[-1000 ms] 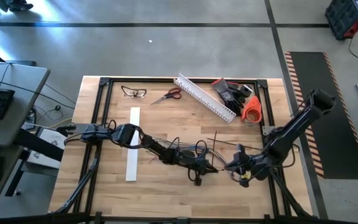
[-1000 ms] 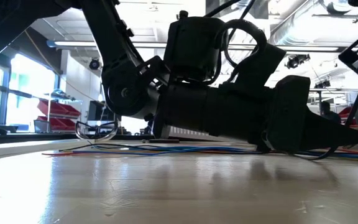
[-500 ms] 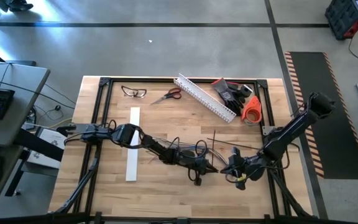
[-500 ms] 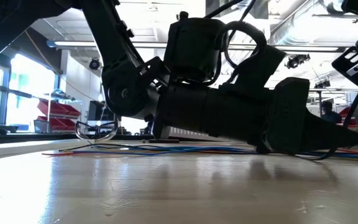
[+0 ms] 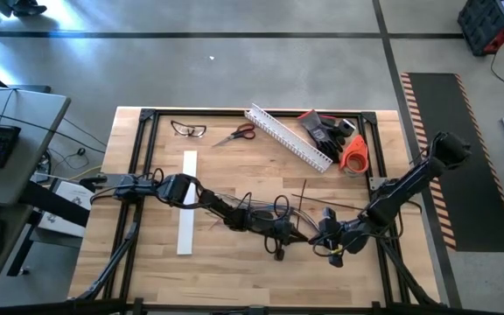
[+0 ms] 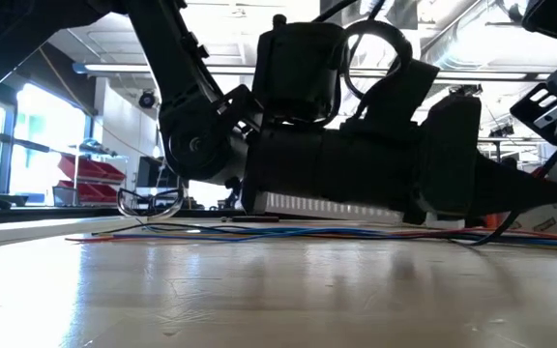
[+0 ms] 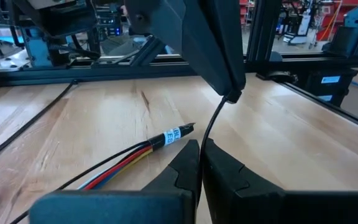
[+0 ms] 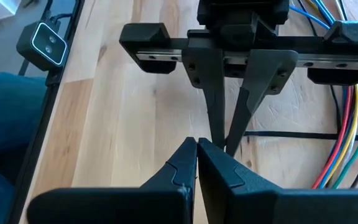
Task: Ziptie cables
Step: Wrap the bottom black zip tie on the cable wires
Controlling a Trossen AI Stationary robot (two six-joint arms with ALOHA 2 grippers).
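Note:
The cables (image 5: 250, 210), a bundle of thin coloured wires, lie on the table's middle under my left arm. Their labelled end (image 7: 169, 135) rests on the wood beside my left gripper (image 7: 201, 146). That gripper is shut on a thin dark ziptie (image 7: 213, 118). My right gripper (image 5: 316, 236) is shut too, and faces the left gripper (image 5: 302, 235) tip to tip, meeting one end of the ziptie. One more ziptie lies flat just beyond them. The wires also show in the right wrist view (image 8: 347, 124). My left gripper pinches the ziptie (image 7: 205, 135) part-way along between its two shut fingertips, coming level from the table's left. The strip rises from the tips in a curve, clear of the table. My right gripper meets one end of the strip with its shut fingertips, slanting down from the table's right. Its own fingers hide the contact in its wrist view.
At the far edge lie a white slotted channel (image 5: 287, 136), red-handled scissors (image 5: 234, 134), glasses (image 5: 188, 129), dark gloves (image 5: 322, 129) and an orange tape roll (image 5: 354, 153). A white strip (image 5: 186, 201) lies at the left. Bare wood lies near the front edge.
My right gripper has gone toward the table's left edge and closed up to my left gripper's tips. My left gripper has stayed in place and risen slightly off the table.

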